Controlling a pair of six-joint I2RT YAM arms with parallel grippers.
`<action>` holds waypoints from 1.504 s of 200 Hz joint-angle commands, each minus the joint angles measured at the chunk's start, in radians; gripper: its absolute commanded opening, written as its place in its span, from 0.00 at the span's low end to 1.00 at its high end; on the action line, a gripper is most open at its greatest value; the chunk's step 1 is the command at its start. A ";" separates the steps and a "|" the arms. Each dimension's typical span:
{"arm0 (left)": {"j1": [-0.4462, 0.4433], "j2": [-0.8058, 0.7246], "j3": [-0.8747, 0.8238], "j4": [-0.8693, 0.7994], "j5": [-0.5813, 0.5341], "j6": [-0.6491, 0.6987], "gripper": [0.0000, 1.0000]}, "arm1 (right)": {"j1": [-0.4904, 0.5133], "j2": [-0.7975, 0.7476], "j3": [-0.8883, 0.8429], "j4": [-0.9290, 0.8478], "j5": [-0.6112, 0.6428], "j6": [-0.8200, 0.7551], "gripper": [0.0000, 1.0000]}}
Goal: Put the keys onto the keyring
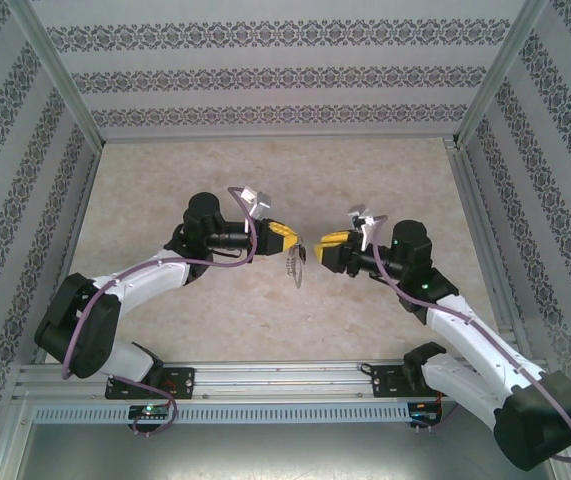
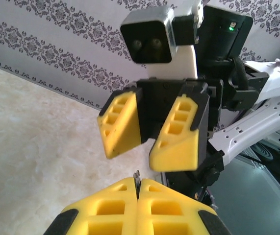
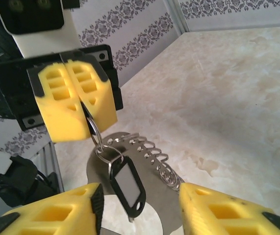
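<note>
Marble-look table, patterned walls round it. My left arm and right arm reach in from the near edge and meet nose to nose over the middle of the table, tips near each other, not touching. My left gripper is clamped tight, yellow fingers pressed together, pinching a thin wire loop at the top of the keyring. In the left wrist view only a sliver of metal edge shows in the seam between the pads. My right gripper stands with jaws well apart, gripping nothing, facing the left one. The keyring hangs below my left fingers, off the table, between the two grippers. It's a flat grey metal plate, tilted, with a fringe of small wire curls along the far side. In the right wrist view its lower part sits in the gap between my right fingers; can't tell if it touches either one. The key tag is black and rounded with a paler middle. It dangles in front of the plate from a small split ring just under the pinched loop.
</note>
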State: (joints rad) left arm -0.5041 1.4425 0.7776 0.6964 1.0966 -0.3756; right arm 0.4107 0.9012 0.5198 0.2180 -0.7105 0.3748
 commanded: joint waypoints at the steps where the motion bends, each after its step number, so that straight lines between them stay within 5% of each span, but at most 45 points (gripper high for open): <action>1: -0.009 -0.021 -0.009 0.108 -0.002 -0.037 0.00 | 0.044 -0.003 -0.024 0.059 0.073 0.007 0.50; 152: -0.008 -0.019 -0.008 0.112 0.001 -0.053 0.00 | 0.158 0.118 0.039 0.088 0.151 -0.027 0.48; 196: -0.009 -0.021 -0.009 0.115 0.000 -0.053 0.00 | 0.174 0.116 0.036 0.065 0.175 -0.038 0.35; 248: -0.009 -0.022 -0.016 0.127 -0.013 -0.052 0.00 | 0.194 0.099 0.034 0.035 0.193 -0.060 0.05; 301: -0.009 -0.027 -0.025 0.140 -0.023 -0.050 0.00 | 0.223 0.106 0.052 0.010 0.182 -0.081 0.00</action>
State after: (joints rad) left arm -0.5041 1.4425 0.7609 0.7506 1.0752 -0.4210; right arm 0.6128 1.0142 0.5304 0.2481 -0.5293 0.3283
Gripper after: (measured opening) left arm 0.066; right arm 0.050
